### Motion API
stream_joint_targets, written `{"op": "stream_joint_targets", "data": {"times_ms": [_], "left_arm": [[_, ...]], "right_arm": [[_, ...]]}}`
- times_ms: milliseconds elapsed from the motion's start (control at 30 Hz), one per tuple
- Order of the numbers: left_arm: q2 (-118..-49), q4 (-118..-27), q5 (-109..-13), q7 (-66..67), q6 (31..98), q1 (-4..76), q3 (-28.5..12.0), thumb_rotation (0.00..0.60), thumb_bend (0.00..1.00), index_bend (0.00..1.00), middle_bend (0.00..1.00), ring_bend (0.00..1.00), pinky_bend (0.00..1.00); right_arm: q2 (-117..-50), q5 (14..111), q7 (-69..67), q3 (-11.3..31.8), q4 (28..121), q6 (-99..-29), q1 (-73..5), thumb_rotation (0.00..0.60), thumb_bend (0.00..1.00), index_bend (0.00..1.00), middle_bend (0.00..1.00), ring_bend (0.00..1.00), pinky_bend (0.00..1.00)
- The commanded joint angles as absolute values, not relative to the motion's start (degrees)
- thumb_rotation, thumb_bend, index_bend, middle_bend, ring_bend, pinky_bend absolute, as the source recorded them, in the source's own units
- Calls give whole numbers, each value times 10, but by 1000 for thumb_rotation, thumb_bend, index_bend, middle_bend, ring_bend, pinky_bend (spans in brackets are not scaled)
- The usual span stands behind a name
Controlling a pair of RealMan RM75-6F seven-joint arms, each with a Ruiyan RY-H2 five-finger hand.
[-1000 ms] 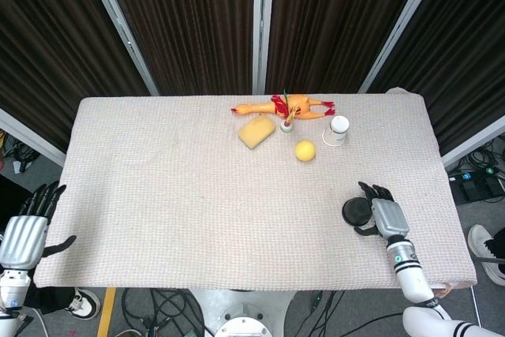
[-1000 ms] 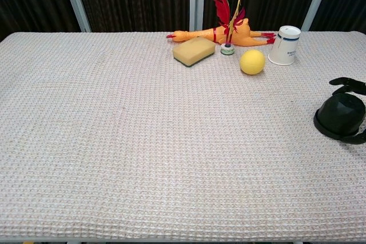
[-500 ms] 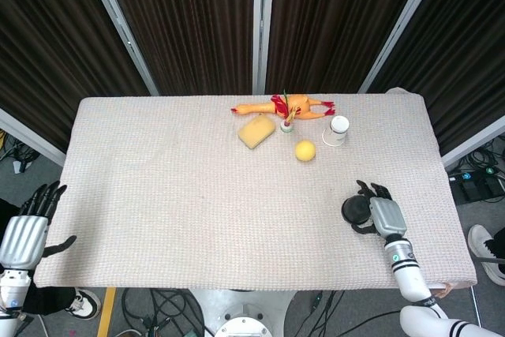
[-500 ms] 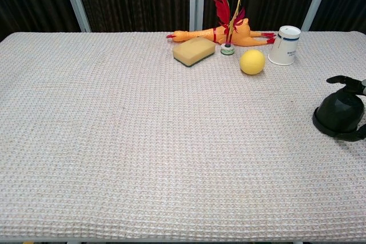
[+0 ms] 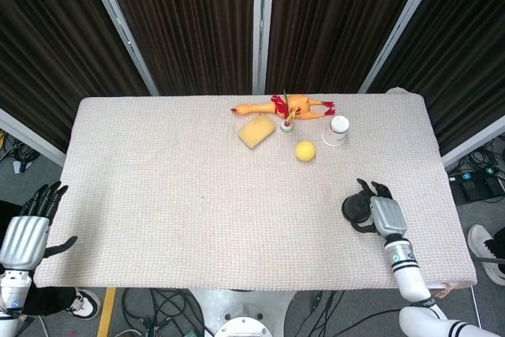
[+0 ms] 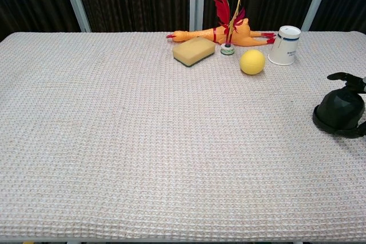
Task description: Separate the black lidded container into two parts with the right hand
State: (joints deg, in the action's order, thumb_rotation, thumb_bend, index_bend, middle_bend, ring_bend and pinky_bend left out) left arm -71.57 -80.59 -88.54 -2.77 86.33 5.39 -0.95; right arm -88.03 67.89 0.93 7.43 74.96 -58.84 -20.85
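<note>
A: Right robot hand (image 5: 382,212) has crept slightly along the tabletop (image 5: 197,187), fingers now curled around the black lidded container (image 6: 338,112) near the right edge.

B: Container still whole. Grip looks set; the separating comes next, I judge.

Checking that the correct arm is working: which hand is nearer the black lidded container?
Right. The right hand is wrapped around the black lidded container near the table's right edge. The left hand hangs off the table's left edge, the whole table away.
</note>
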Motion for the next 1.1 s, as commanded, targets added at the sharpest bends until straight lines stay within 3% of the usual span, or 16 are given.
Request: {"op": "stream_joint_targets", "data": {"times_ms": [33, 267, 633, 933, 1033, 1100], "left_arm": [[-716, -805, -885, -29, 863, 54, -10, 600, 131, 51, 32, 0, 194], [-716, -803, -884, -32, 865, 51, -9, 600, 131, 52, 32, 0, 194], [-717, -798, -886, -38, 866, 50, -7, 600, 131, 51, 32, 0, 194], [-717, -800, -889, -36, 864, 53, -7, 600, 131, 51, 32, 0, 194], [-718, -799, -890, -39, 865, 52, -7, 600, 131, 52, 32, 0, 194], [-719, -797, -890, -41, 866, 52, -7, 600, 131, 52, 32, 0, 194]], "right_arm": [[-881, 680, 9, 74, 749, -590, -208, 600, 101, 0, 344, 0, 0], [-887, 693, 3, 75, 743, -605, -206, 600, 113, 4, 369, 10, 0], [-876, 743, -17, 89, 757, -664, -206, 600, 159, 151, 418, 85, 0], [-785, 845, 9, 140, 919, -833, -187, 600, 162, 209, 439, 114, 34], [-784, 833, 15, 136, 914, -831, -181, 600, 162, 224, 446, 121, 46], [-796, 797, 14, 123, 881, -785, -186, 600, 163, 238, 452, 129, 57]]}}
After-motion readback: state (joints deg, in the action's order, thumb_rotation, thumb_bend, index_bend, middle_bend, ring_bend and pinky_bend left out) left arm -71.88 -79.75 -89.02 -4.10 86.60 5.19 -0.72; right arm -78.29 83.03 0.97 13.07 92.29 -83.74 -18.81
